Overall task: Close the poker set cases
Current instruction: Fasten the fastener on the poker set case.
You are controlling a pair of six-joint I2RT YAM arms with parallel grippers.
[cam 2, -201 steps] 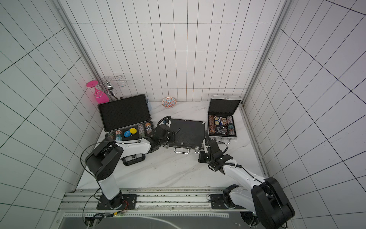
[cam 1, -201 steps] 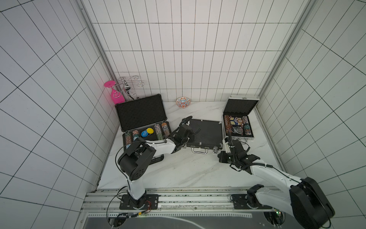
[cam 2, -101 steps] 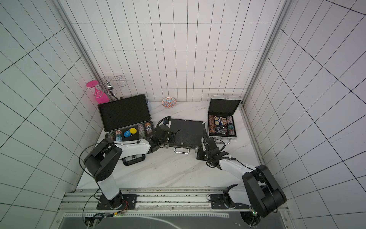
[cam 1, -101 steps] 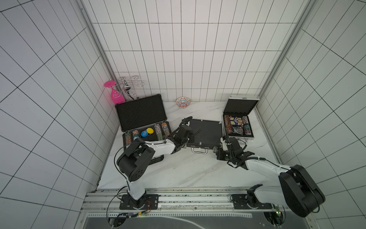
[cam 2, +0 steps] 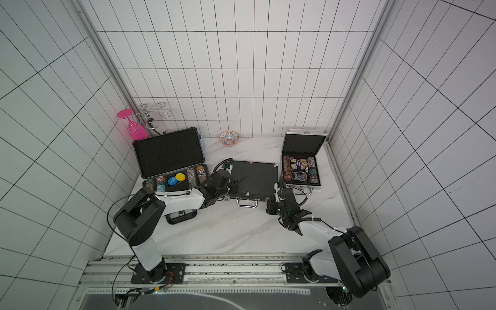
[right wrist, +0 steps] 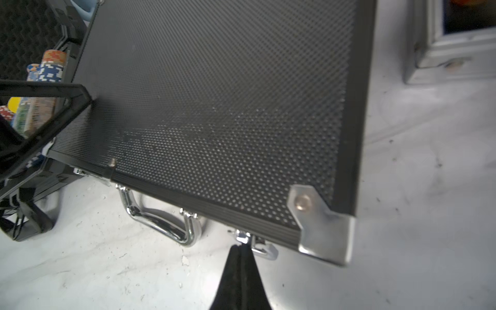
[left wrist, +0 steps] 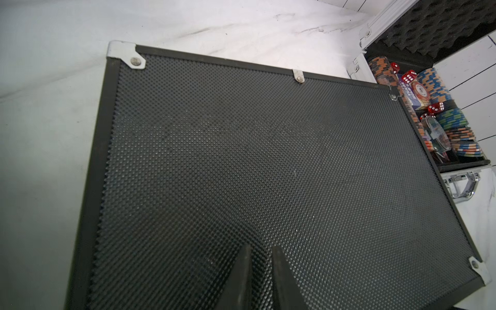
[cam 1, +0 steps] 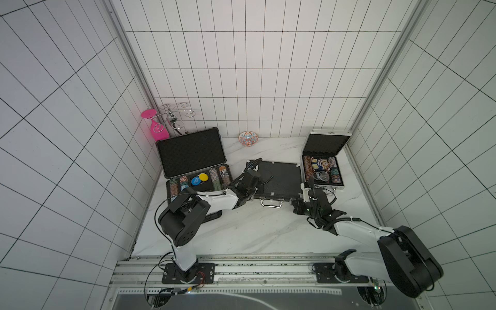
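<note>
My right gripper (right wrist: 239, 248), pinched shut and empty, just crept up to the chrome latch (right wrist: 265, 252) on the medium dimpled black case with silver corners (cam 1: 279, 178), lid down, centre frame. My left gripper (left wrist: 259, 251), barely parted and empty, sits over the lid. Latching next, I reckon.

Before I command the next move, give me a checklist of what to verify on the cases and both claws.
1. Medium black dimpled case with silver corners, lid down: ok.
2. Left claw on that lid, jaws slightly apart, empty: ok.
3. Right claw shut, tip at the chrome latch on that case's front edge: ok.
4. That latch fastened: cannot tell.
5. Large ribbed black case closed: not ok, lid up.
6. Small silver aluminium case closed: not ok, lid up.
</note>
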